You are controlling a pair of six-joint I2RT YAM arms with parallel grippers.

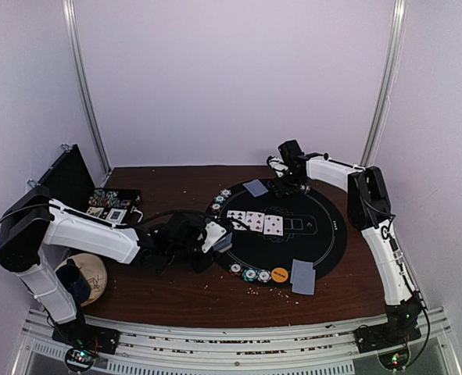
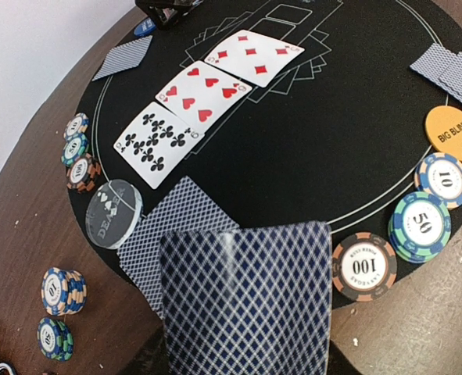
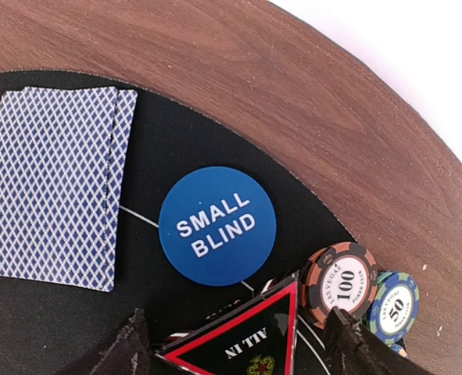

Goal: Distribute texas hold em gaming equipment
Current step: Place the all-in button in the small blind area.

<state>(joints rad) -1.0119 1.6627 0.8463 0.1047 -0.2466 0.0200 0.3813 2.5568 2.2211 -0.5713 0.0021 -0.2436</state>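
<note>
Orange big-blind disc at the near rim of the black mat: is that seat served? (desk)
I'd say so: a face-down pair of cards lies just beside it and three chip stacks sit in a row on its other side (me)
And your left arm? (desk)
My left gripper holds the deck of blue-backed cards, held above a face-down card lying on the mat beside the clear dealer button. I judge that is the dealer's spot, with the deck held over it. Two spare stacks stand off the mat on the wood table, maybe yet to be handed out (me)
Middle of the mat? (desk)
Three face-up cards in a row; a full board would want two more, I reckon (me)
Far side? (desk)
Another face-down pair, the blue small-blind disc just beside it, three chip stacks near the rim. My right gripper is released, one finger either side of the red all-in triangle and clear of it, so that marker looks delivered (me)
</note>
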